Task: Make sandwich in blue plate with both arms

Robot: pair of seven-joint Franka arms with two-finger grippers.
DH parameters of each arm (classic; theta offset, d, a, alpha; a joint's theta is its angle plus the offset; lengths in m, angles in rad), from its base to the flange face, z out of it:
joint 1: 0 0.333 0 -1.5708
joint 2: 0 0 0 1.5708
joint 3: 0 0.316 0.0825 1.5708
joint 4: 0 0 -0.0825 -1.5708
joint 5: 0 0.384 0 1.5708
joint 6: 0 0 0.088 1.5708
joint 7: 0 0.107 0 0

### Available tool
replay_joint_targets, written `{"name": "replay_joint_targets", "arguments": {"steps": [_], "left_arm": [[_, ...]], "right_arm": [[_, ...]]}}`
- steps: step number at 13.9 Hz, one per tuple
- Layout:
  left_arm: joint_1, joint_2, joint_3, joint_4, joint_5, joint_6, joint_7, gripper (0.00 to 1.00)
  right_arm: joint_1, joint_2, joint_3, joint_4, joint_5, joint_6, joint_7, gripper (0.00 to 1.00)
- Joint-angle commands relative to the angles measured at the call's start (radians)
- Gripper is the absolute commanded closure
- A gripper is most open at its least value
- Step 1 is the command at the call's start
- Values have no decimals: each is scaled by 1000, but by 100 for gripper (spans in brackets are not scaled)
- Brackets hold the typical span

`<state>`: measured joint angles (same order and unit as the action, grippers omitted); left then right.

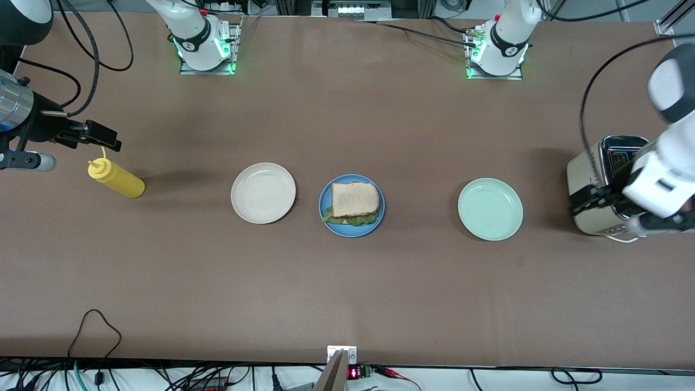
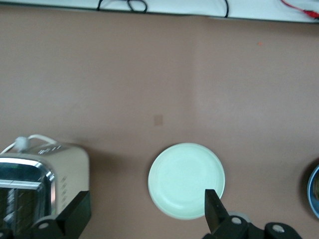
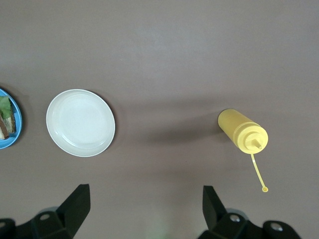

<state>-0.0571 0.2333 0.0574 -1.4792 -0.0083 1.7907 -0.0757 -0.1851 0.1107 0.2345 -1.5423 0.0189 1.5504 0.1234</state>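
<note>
The sandwich (image 1: 354,200), toasted bread on top with green lettuce showing under its edge, lies on the blue plate (image 1: 347,231) at the table's middle. My left gripper (image 1: 583,201) hangs open and empty over the table between the toaster and the mint-green plate; its wrist view shows the wide-apart fingers (image 2: 213,204) and the blue plate's edge (image 2: 315,191). My right gripper (image 1: 89,136) hangs open and empty over the table by the yellow bottle. Its wrist view catches the blue plate (image 3: 14,130) and a bit of the sandwich (image 3: 6,117).
A cream-white plate (image 1: 263,193) (image 3: 80,122) sits beside the blue plate toward the right arm's end. A mint-green plate (image 1: 490,209) (image 2: 186,180) sits toward the left arm's end, with a toaster (image 1: 600,179) (image 2: 40,179) past it. A yellow squeeze bottle (image 1: 115,178) (image 3: 241,130) stands upright.
</note>
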Motion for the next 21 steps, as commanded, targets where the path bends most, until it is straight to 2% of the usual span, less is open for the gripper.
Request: {"name": "replay_joint_targets", "arguments": {"steps": [1, 3, 4, 5, 7, 8, 15, 21], "left_arm": [[-4, -84, 16, -21, 2, -112, 28, 0], [3, -150, 2, -71, 4, -154, 28, 0], [14, -158, -1, -82, 4, -155, 28, 0], [48, -158, -33, -85, 4, -155, 28, 0], [187, -161, -182, -93, 7, -154, 28, 0], [215, -173, -215, -108, 8, -155, 28, 0], [226, -334, -229, -312, 13, -132, 30, 0], [229, -347, -226, -322, 10, -126, 71, 0]], "right_arm": [[-4, 3, 3, 14, 16, -12, 15, 0], [-7, 3, 2, 14, 16, -13, 13, 0], [-7, 3, 2, 14, 15, -13, 13, 0], [-7, 3, 2, 14, 16, -13, 13, 0], [-7, 3, 2, 14, 16, -13, 13, 0], [-7, 3, 2, 14, 15, -13, 13, 0], [-8, 3, 2, 14, 15, -13, 12, 0], [-8, 3, 2, 14, 16, -13, 13, 0]]}}
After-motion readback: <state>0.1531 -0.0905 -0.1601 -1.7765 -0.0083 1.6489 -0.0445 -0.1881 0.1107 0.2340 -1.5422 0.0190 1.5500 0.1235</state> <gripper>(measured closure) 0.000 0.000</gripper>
